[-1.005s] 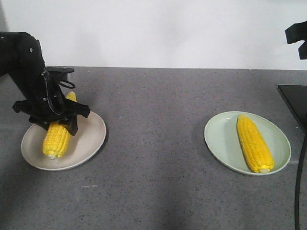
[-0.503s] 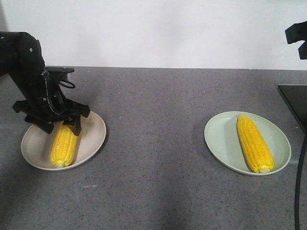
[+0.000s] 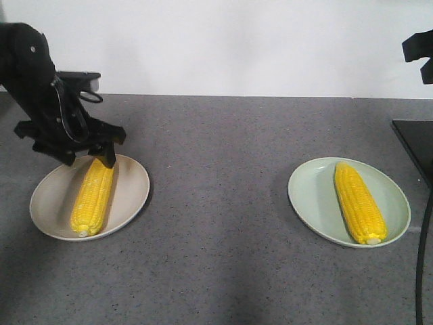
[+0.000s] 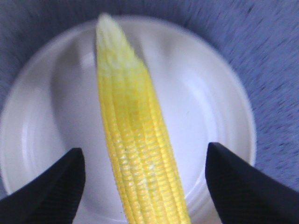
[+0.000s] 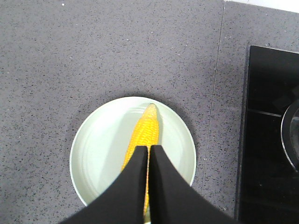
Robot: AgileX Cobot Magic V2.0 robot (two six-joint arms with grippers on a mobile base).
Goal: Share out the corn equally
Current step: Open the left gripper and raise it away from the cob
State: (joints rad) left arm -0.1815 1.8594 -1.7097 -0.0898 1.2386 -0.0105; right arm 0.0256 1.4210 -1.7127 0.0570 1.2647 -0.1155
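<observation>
You have a speckled grey stone-look countertop (image 3: pixel 223 223) running back to a plain white wall, and on it one bright yellow tapered corn cob (image 3: pixel 93 196) lies free in the round beige plate (image 3: pixel 132 186) at the left, while a second bright yellow corn cob (image 3: pixel 359 202) lies in the round pale green plate (image 3: pixel 308 196) at the right. Your black left gripper (image 4: pixel 145 184) hangs over the beige plate with its jaws spread wide on either side of the cob, touching nothing. Your black right gripper (image 5: pixel 148 154) sits above the green plate with its fingers pressed together and empty, just beside a glossy black panel (image 5: pixel 268 135) set into the counter.
</observation>
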